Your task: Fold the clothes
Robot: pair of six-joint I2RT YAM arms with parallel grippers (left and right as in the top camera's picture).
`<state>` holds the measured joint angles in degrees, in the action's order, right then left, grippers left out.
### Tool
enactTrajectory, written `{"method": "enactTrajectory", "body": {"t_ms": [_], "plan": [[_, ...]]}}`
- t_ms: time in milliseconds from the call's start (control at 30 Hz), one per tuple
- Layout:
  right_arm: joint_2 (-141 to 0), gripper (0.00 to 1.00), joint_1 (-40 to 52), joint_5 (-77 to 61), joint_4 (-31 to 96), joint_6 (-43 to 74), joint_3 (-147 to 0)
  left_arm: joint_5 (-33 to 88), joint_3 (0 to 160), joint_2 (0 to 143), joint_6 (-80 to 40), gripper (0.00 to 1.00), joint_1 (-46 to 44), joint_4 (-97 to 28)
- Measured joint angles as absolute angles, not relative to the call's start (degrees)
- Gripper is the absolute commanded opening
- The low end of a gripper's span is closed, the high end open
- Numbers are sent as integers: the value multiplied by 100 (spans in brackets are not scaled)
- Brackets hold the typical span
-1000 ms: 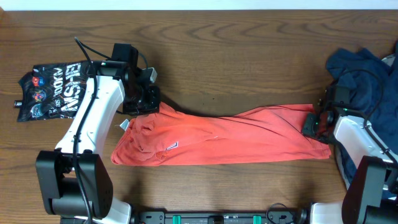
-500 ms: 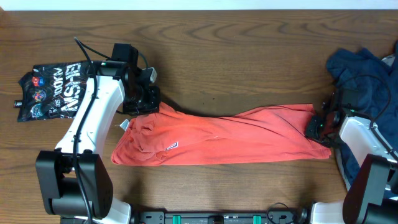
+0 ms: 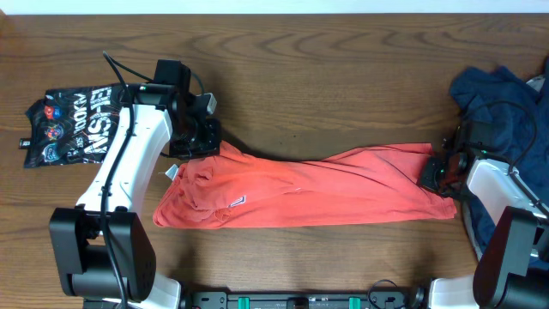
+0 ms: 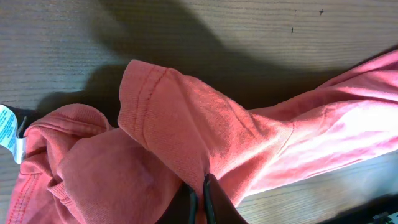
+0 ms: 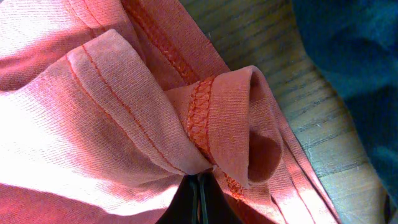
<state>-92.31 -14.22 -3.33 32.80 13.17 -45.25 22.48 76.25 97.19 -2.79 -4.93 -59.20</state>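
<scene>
Two pinches are holding the T-shirt (image 3: 326, 184), the left gripper (image 4: 202, 186) clamped on its tagged end and the right gripper (image 5: 200, 180) on its hem, likely awaiting an even, taut lift.

Large white lettering ran across the black snack bag (image 3: 69, 129), too skewed and small to make out. The white care tag (image 4: 6, 129) on the orange-red T-shirt (image 4: 186, 137) carried blue print, also illegible.
</scene>
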Motion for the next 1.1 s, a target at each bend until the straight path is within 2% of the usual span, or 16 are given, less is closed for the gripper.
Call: {"method": "enactTrajectory", "body": {"t_ms": [167,333,533,767,1100], "plan": [[-9179,1,-1422,-478,3695,1315,-4659,2250,7625,9719,-279,6,-445,-5920],[-8827,1,-1422,-676,3876,1275,-5400,2252,7725,9719,-279,6,-167,-5870],[-8427,1,-1422,-803,3238,1234,-6289,2283,7902,9647,-419,6,272,-5103],[-8438,1,-1422,-827,2685,1234,-6316,2661,7922,9625,-563,6,329,-4141],[-8466,1,-1420,-838,1957,1232,-6316,2768,7922,9623,-607,6,294,-3697]]}}
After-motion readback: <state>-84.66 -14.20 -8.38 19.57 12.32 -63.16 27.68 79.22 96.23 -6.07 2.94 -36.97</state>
